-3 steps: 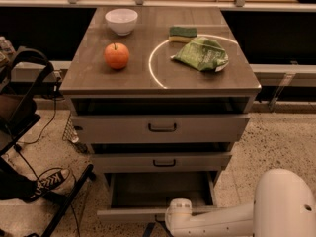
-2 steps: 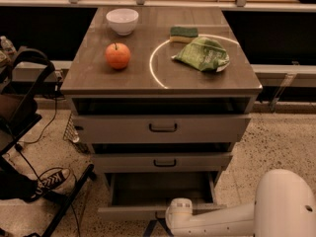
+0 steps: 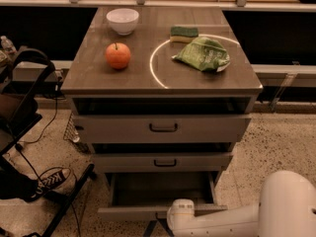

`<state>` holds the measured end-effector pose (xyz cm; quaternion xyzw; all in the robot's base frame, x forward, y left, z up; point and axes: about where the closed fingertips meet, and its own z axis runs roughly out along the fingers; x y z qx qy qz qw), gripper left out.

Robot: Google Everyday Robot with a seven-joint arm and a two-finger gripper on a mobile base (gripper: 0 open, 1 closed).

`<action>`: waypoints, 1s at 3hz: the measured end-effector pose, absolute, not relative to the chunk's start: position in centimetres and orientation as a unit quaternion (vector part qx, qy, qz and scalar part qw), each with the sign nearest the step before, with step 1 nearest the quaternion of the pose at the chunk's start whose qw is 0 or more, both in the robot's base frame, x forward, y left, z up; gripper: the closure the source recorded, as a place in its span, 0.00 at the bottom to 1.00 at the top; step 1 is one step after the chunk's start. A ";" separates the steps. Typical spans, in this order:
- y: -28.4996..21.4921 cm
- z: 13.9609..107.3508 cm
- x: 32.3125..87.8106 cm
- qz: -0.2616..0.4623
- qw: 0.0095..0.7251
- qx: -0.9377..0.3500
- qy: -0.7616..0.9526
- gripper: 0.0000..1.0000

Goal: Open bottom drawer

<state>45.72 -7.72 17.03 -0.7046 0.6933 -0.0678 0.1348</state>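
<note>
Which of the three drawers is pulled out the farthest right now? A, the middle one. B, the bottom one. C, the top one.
B: the bottom drawer juts well past the middle drawer and the top drawer, so its tray shows from above. The gripper is at its front edge, at the bottom of the view.

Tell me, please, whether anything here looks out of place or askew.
Nothing looks spilled or damaged. The bottom drawer stands pulled well out, with the gripper at its front edge. The crumpled green bag lies inside the white ring on the cabinet top, which is hardly odd.
</note>
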 end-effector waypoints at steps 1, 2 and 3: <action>-8.3 17.8 45.7 -0.070 0.138 -0.702 0.695 1.00; -8.6 18.5 45.7 -0.071 0.139 -0.701 0.695 1.00; -10.1 21.5 46.1 -0.076 0.146 -0.697 0.698 1.00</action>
